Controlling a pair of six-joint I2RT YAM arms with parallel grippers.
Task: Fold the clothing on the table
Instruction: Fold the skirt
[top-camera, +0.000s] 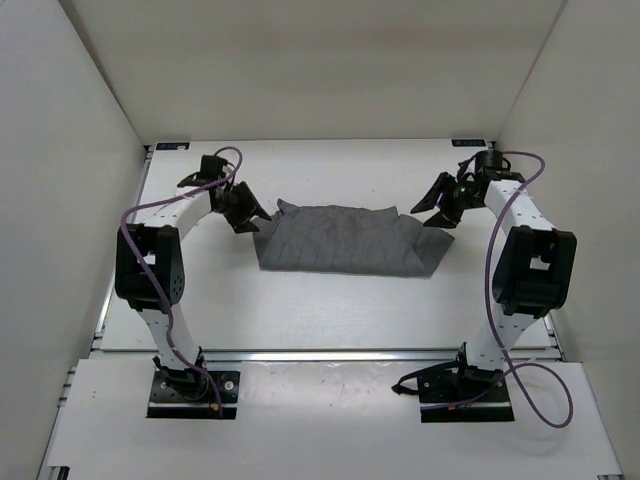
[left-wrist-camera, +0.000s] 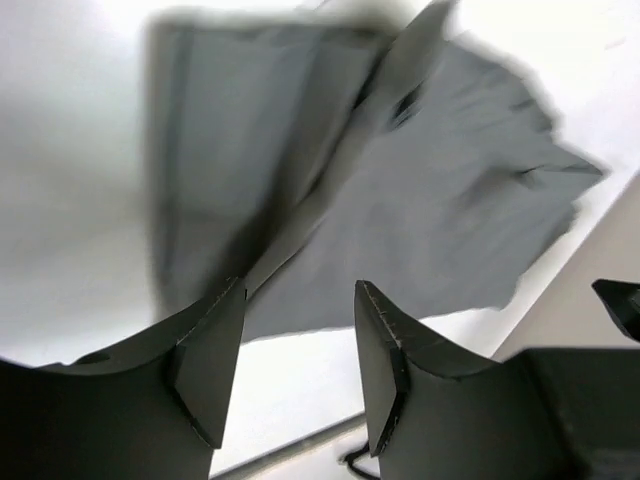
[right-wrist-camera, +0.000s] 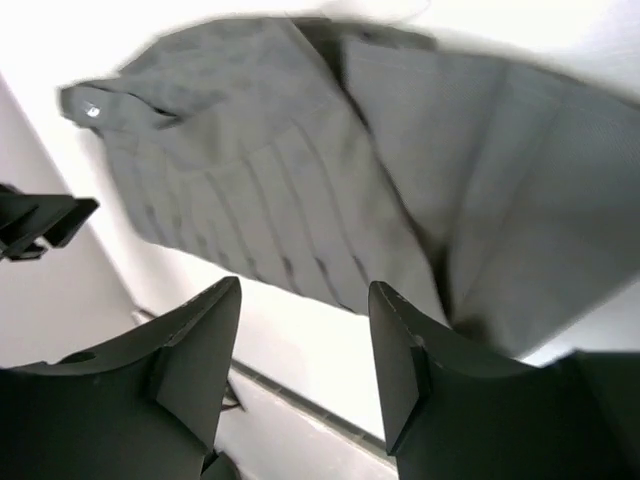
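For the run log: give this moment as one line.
pleated skirt: partly folded, on table | left pincer: open, empty | right pincer: open, empty

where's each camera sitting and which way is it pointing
Top external: above and behind the arm bases, looking down at the table and skirt; both whole arms show.
Left wrist: on the left arm, looking past the open left gripper at the skirt.
Right wrist: on the right arm, looking past the open right gripper at the skirt.
Shared: all three see the skirt.
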